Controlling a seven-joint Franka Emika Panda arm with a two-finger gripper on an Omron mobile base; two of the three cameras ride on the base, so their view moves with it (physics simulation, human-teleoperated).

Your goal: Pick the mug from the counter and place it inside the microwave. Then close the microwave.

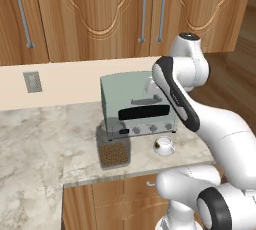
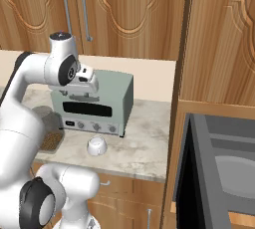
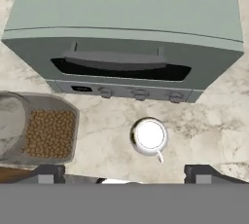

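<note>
The mug (image 3: 149, 136) is a small white cup standing upright on the counter (image 3: 214, 121), just in front of the toaster oven. Its handle points toward the bottom of the hand view. It also shows in the base views, mug (image 1: 163, 145) and mug (image 2: 96, 146). My gripper (image 3: 126, 174) hangs well above it, looking straight down, open, with nothing between its fingertips (image 3: 48, 172). The microwave (image 2: 226, 173) sits low at the right beyond a tall wooden panel. Its dark door (image 2: 185, 183) is swung open toward me and the grey cavity shows.
A pale green toaster oven (image 1: 137, 104) stands against the wall behind the mug. A glass jar of brown bits (image 1: 113, 149) is left of the mug near the counter's front edge. A tall wooden cabinet side (image 2: 182, 73) separates the counter (image 2: 144, 143) from the microwave.
</note>
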